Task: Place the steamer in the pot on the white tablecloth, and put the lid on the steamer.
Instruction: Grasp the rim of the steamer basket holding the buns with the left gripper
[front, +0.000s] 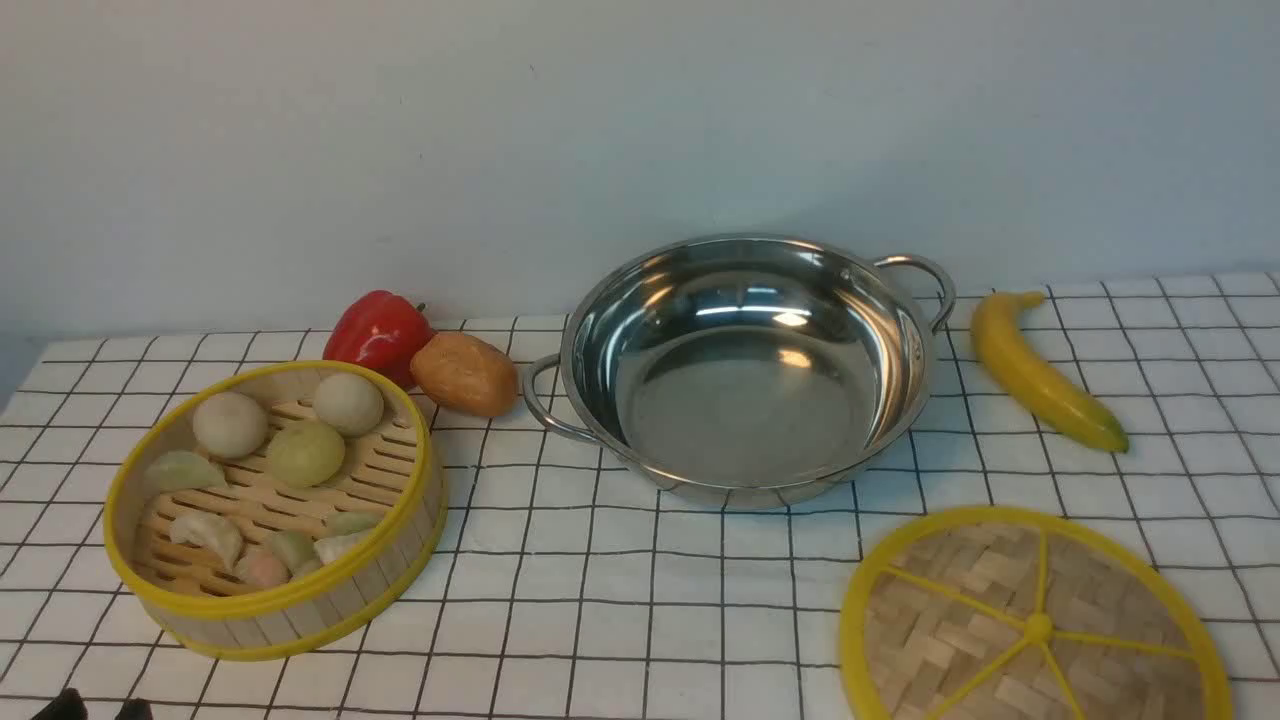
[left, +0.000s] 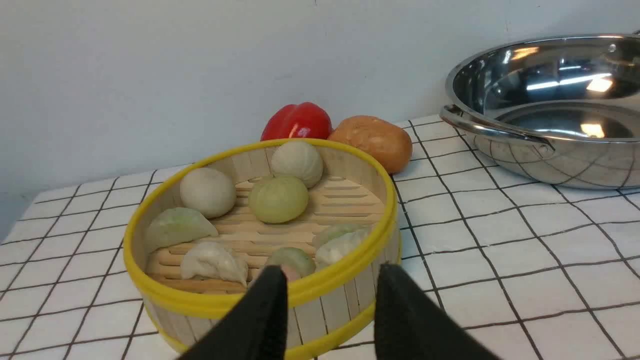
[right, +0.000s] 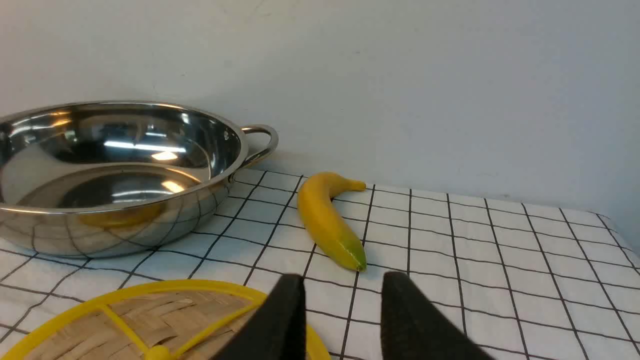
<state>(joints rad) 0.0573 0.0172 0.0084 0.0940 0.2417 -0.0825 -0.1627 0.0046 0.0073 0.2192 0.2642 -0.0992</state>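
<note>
The white tablecloth (front: 620, 590) spreads out ahead of both sets of fingers, and on it the pot (front: 760, 400) sits bare inside, beyond the left gripper (left: 332, 305) and off to its right; from the right gripper (right: 345, 315) it lies ahead and to the left. Next in size, the lid (front: 960, 590) lies flat, near the right fingers and on their left side. And here's the steamer (front: 275, 625), loaded with buns and dumplings, just ahead of the left fingers, which stand apart with nothing between them. The right pair is parted too, and holds nothing.

Smaller still, the banana (front: 1040, 380) is out ahead of the right fingers; the red pepper (front: 378, 335) and the potato (front: 465, 375) sit beyond the steamer from the left ones.

So it's the steamer first, by the look of it! The left gripper wants to straddle the wall squarely, close firmly, then lift slowly and level: a one-sided hold could tip those buns.
</note>
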